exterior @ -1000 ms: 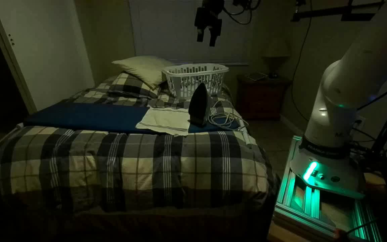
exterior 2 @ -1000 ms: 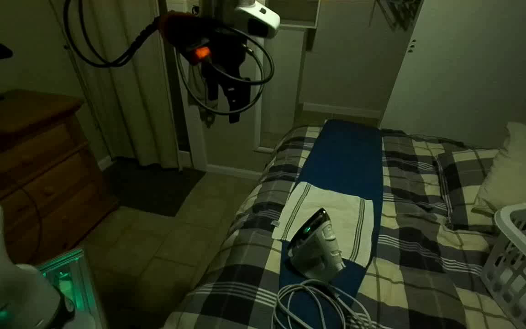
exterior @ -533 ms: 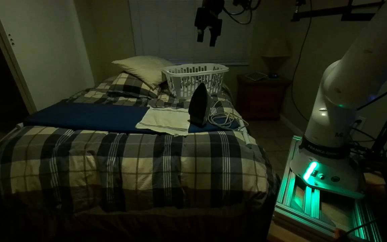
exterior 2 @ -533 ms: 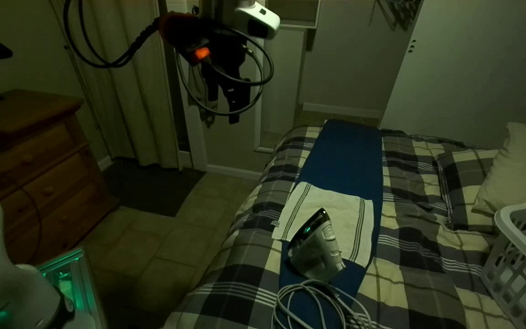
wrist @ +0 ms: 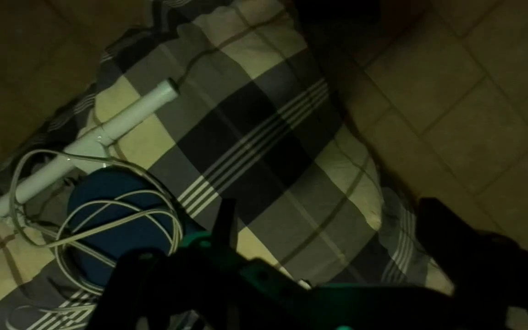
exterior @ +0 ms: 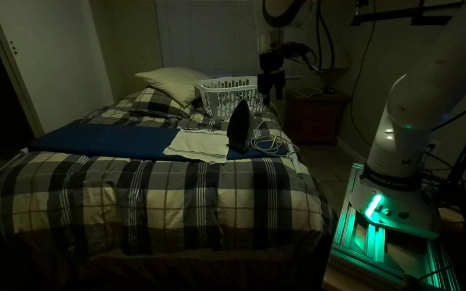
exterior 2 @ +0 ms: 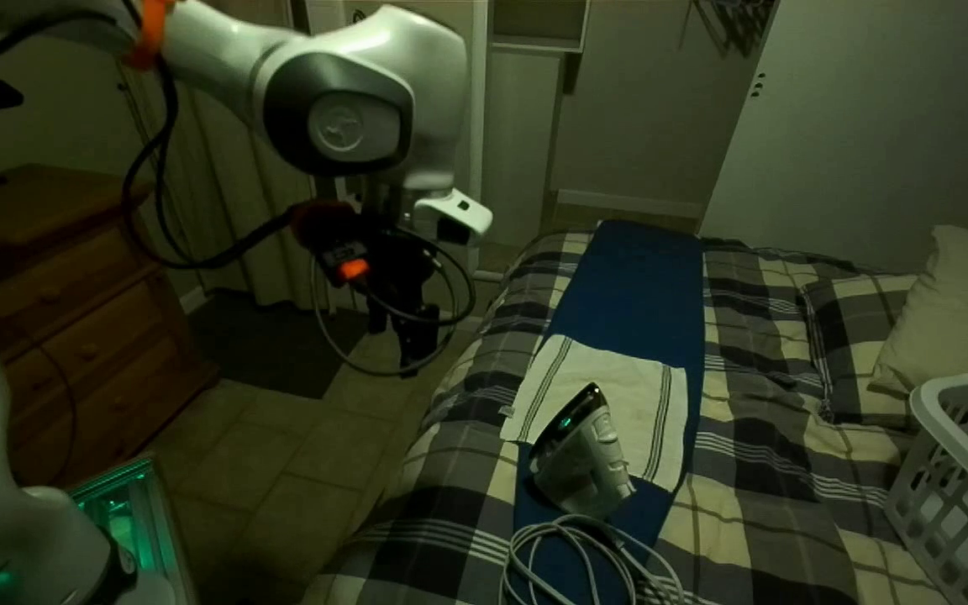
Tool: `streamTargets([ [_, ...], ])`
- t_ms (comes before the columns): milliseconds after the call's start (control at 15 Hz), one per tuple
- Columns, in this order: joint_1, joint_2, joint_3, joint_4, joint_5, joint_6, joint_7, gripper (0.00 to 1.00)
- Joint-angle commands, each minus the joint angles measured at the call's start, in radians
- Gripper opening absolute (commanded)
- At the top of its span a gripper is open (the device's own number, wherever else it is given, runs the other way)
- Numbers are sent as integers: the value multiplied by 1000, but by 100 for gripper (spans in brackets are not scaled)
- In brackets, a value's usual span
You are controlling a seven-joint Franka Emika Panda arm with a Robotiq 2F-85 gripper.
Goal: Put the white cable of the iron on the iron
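Low-light conditions, all views; bkgd. dim, shadows deep. Brightest area, in an ext. view: green-lit strip (exterior: pixel 373 205) on the robot base (exterior: pixel 413 204), w/ green spill along the metal frame (exterior: pixel 375 244). Nightstand (exterior: pixel 312 121) dims to dark reddish-brown. In an ext. view, a small green glint marks the iron (exterior 2: pixel 589 470), & an orange patch (exterior 2: pixel 354 269) stands out on the dark wrist fittings (exterior 2: pixel 400 269). Wrist view: gripper (wrist: pixel 328 201) in near-silhouette w/ faint green edges, outline hard to read at bottom; floor tiles (wrist: pixel 429 96) dim, brownish; fine detail soft.
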Motion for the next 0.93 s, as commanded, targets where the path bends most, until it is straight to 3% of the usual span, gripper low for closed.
streamTargets([
  [0, -46, 3, -5, -135, -189, 195, -68, 100],
  [400, -121, 124, -75, -212, -346, 509, -124, 100],
  [467, -101, 79, -52, -204, -304, 425, -106, 100],
  [867, -136, 176, -81, -194, -356, 547, -135, 100],
])
